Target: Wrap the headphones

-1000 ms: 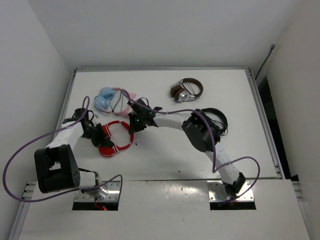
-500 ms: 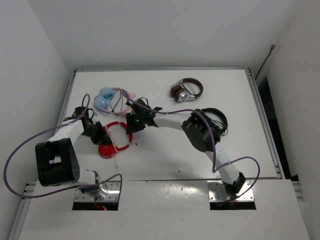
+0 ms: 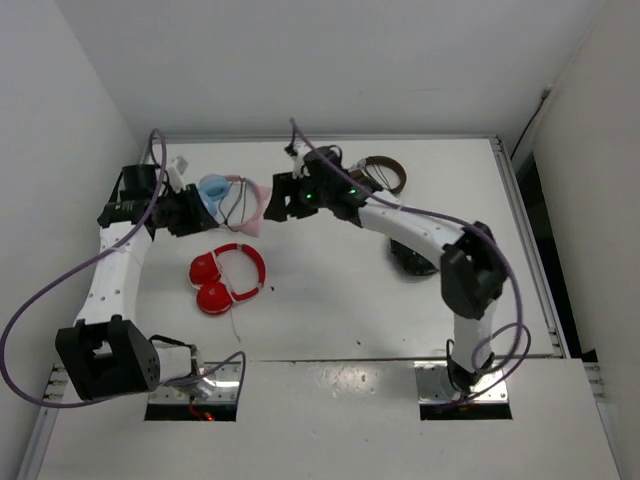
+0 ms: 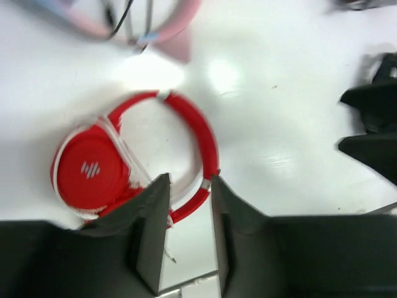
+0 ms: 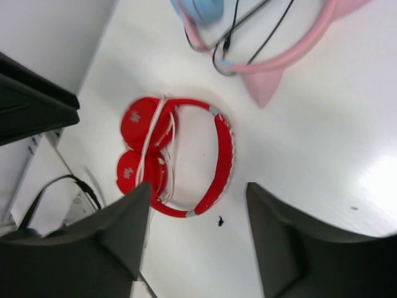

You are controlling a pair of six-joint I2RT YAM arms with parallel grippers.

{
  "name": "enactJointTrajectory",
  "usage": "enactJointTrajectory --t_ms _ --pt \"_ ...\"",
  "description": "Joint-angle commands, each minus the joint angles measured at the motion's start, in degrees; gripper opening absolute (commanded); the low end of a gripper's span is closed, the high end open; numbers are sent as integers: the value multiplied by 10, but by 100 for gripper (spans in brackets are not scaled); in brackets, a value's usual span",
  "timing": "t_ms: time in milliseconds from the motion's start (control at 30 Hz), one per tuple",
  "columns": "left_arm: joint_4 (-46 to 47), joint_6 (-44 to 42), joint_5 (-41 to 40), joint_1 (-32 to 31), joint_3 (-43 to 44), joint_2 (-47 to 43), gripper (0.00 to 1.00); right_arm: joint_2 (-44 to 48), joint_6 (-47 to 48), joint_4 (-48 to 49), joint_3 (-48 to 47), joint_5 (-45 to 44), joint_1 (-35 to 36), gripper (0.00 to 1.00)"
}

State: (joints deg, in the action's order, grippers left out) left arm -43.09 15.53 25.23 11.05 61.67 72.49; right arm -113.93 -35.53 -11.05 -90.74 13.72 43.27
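Counter (image 3: 330, 300), white, walled on three sides.

Far-left: pink-and-blue headphones (image 3: 215, 190), dark cable looped over them. They lie just beyond the task item and apart from it. Both hands hover over this pair.
- left hand (image 3: 190, 212) at its left side
- right hand (image 3: 275, 200) at its right side

Far-centre: brown-and-silver headphones (image 3: 388, 170), partly hidden behind the right arm.
Right of centre: black headphones (image 3: 412, 262), mostly covered by the right arm.

Nothing lies on or against the red headphones (image 3: 212, 297). They are flat on the counter, left of centre, nearer the bases than the pink pair, with no hand touching them.

Orientation:
- two ear cups side by side at the left end
- headband arcs out to the right, crown toward counter centre
- long axis roughly left to right
- white cable (image 5: 154, 136) crosses the cups, a short tail trailing toward the near edge

Left hand (image 4: 186, 239): fingers parted by a narrow gap, nothing between them, red headband seen below through the gap.
Right hand (image 5: 198, 242): fingers wide apart, nothing between them.
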Motion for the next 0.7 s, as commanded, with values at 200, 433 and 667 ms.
enactJointTrajectory --t_ms 200,433,667 --pt "-18 -67 19 -131 156 23 95 231 153 -49 117 -17 -100 84" --pt "45 -72 -34 -221 203 74 100 317 268 -189 156 -11 -267 91" --pt "46 -112 -121 -229 181 121 100 401 345 -213 276 9 -449 94"
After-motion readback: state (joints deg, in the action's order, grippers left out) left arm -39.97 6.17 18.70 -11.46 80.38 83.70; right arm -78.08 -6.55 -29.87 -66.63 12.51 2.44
